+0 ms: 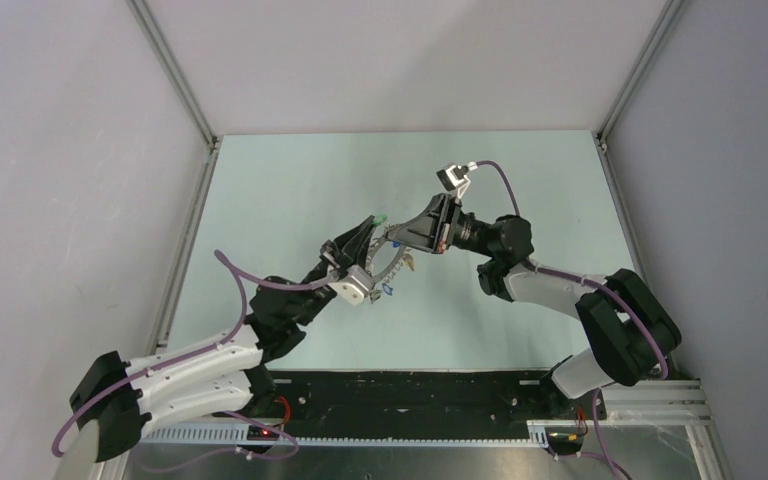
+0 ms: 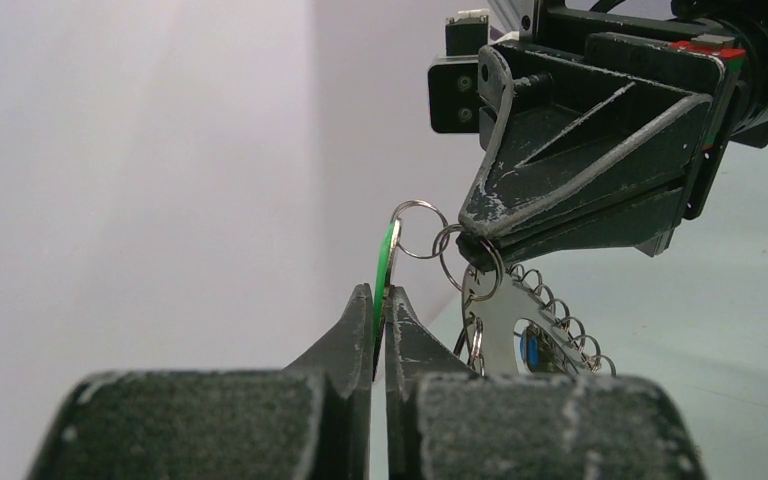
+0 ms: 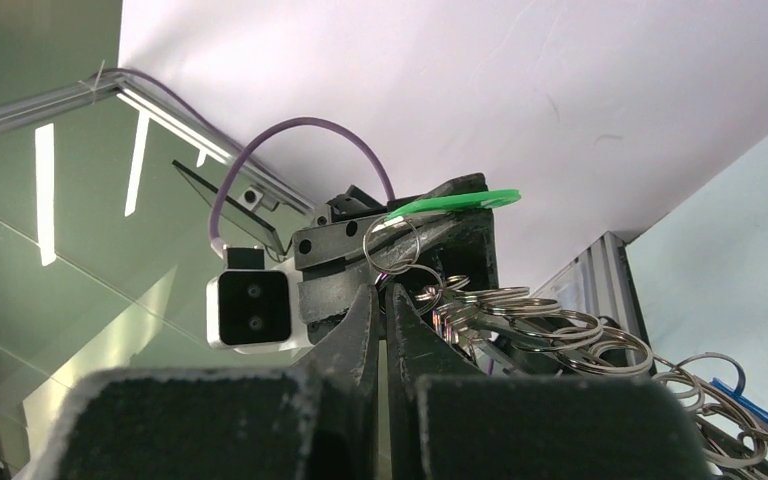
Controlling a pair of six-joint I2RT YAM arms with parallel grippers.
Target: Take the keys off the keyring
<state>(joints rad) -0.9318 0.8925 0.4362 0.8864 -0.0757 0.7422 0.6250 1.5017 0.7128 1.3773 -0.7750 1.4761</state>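
Note:
In the left wrist view my left gripper (image 2: pixel 381 297) is shut on a flat green key tag (image 2: pixel 389 255), seen edge-on. A small split ring (image 2: pixel 417 229) links the tag to the keyring (image 2: pixel 500 312), a flat metal disc with several split rings along its rim. A blue key (image 2: pixel 530 350) shows through its hole. My right gripper (image 2: pixel 476 243) is shut on the keyring's upper rim. From above, both grippers (image 1: pixel 373 227) (image 1: pixel 392 237) meet tip to tip over the table's middle, with the keyring (image 1: pixel 397 262) hanging below. The right wrist view shows the green tag (image 3: pixel 460 203) past my shut right fingertips (image 3: pixel 381 290).
The pale green table (image 1: pixel 290 180) is enclosed by white walls and aluminium posts (image 1: pixel 175 70). A black strip (image 1: pixel 410 390) runs along the near edge between the arm bases. The left wrist camera (image 3: pixel 252 310) sits close to the base of my left gripper.

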